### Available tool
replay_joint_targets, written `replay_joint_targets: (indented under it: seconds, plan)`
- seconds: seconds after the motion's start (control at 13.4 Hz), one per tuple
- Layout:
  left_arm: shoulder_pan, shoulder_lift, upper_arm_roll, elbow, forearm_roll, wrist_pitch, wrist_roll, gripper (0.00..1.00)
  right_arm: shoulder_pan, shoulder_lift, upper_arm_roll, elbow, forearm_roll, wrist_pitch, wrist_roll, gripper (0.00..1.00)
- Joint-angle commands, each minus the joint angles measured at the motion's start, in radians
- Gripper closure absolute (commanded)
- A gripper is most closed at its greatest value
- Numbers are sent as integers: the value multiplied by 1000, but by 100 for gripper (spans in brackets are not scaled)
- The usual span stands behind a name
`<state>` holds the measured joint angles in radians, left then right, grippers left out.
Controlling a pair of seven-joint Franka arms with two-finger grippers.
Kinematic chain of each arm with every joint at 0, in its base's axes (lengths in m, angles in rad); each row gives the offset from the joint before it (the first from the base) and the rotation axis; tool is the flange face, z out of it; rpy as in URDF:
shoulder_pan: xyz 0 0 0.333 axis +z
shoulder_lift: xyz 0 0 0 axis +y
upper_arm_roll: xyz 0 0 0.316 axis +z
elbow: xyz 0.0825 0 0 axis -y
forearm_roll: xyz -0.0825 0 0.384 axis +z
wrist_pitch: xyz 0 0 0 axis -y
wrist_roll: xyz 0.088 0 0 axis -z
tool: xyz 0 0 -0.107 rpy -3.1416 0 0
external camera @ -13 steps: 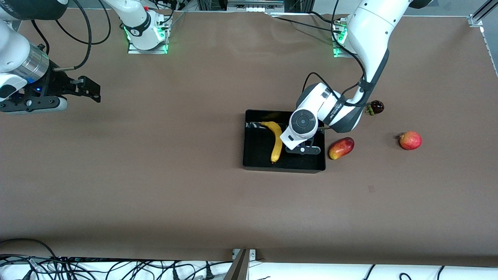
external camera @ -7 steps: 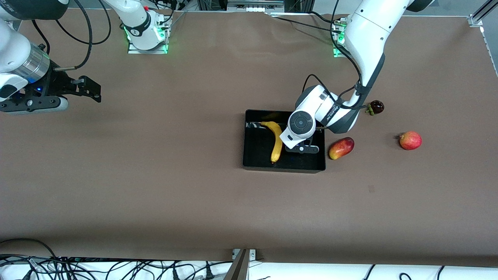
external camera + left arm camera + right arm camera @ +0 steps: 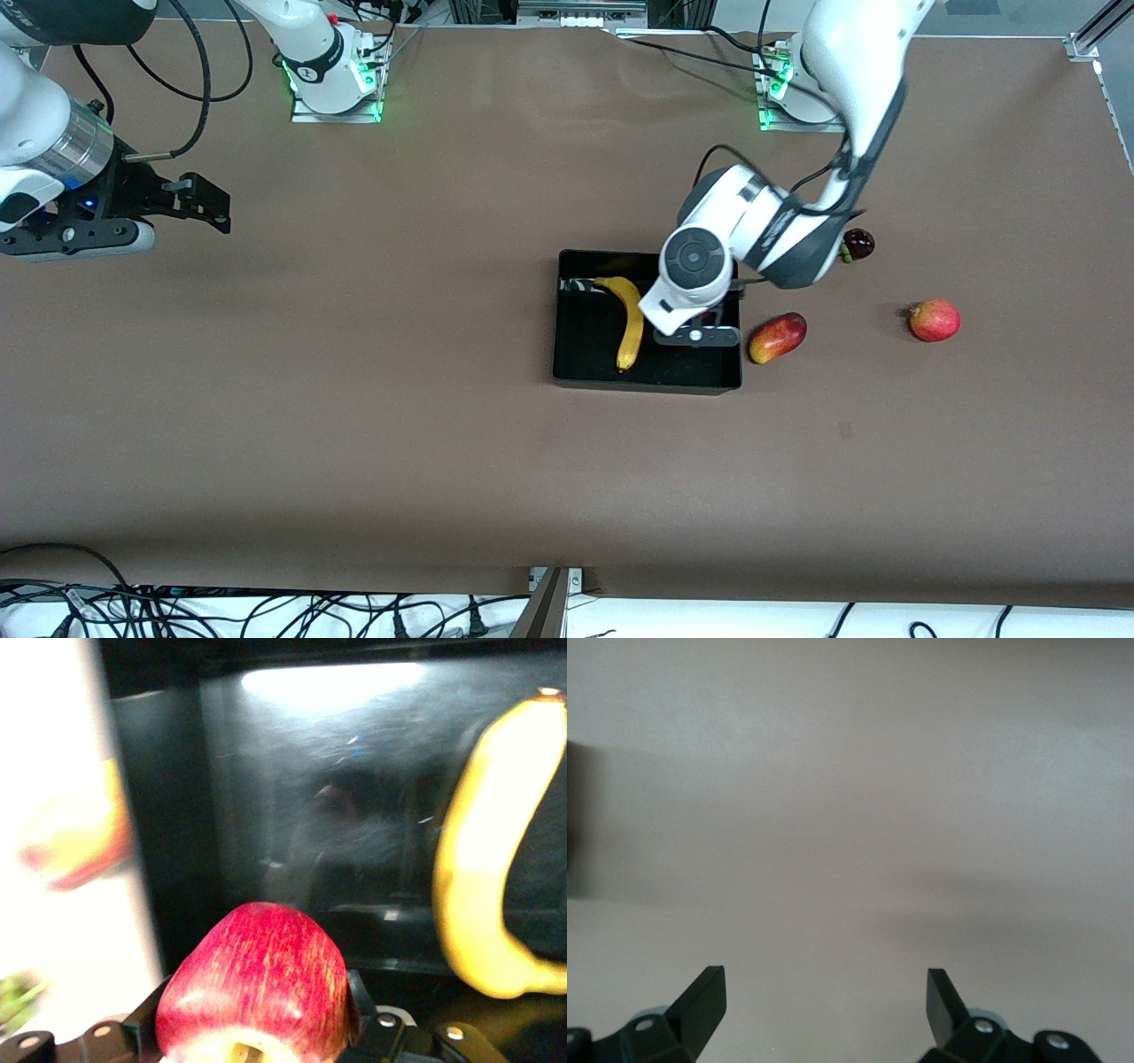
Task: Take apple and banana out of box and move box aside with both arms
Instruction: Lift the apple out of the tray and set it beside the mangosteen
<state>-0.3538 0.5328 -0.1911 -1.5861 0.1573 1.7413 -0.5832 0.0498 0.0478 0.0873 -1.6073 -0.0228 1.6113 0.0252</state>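
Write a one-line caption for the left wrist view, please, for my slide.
Left tool holds a red apple over the black box, where a banana lies.

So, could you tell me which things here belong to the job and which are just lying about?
Job: long curved yellow banana, in glossy black plastic box; red apple, gripped by left tool over it; right tool, open, waiting over the table.
Lying about: oblong red-yellow mango; dark purple mangosteen; round red-yellow fruit.
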Motion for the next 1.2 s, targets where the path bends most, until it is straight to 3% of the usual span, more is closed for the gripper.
replay_joint_targets:
  seconds: [0.0,0.15,0.22,0.52,0.67,0.75,0.82,0.9,0.97,1.05,1.12]
  plan:
    - [100,-48,4,28,21,-208,100,69,18,4,2,23,1,-14,4,0]
    - [215,-48,-5,-18,22,-255,187,68,19,3,2,23,3,-16,4,0]
    - [237,-59,-5,-85,21,-226,194,68,19,4,2,23,3,-17,4,0]
    - [268,-249,-10,-541,18,175,212,68,19,4,0,21,3,-17,4,0]
    - [269,-258,-8,-656,18,329,214,65,19,4,0,21,3,-17,4,0]
    - [271,-231,-8,-664,18,345,212,60,19,3,0,21,3,-17,4,0]
    - [271,-209,-8,-664,18,345,212,44,19,3,0,21,3,-17,4,0]
    - [271,-200,-8,-663,18,348,212,40,19,3,0,21,3,-17,4,0]
    - [271,-189,-8,-658,18,346,212,12,19,3,0,21,3,-17,4,0]
    - [272,-176,-8,-657,18,345,215,0,19,3,0,21,3,-17,4,0]
    - [274,-168,-8,-655,18,343,215,0,19,4,0,21,3,-17,4,0]
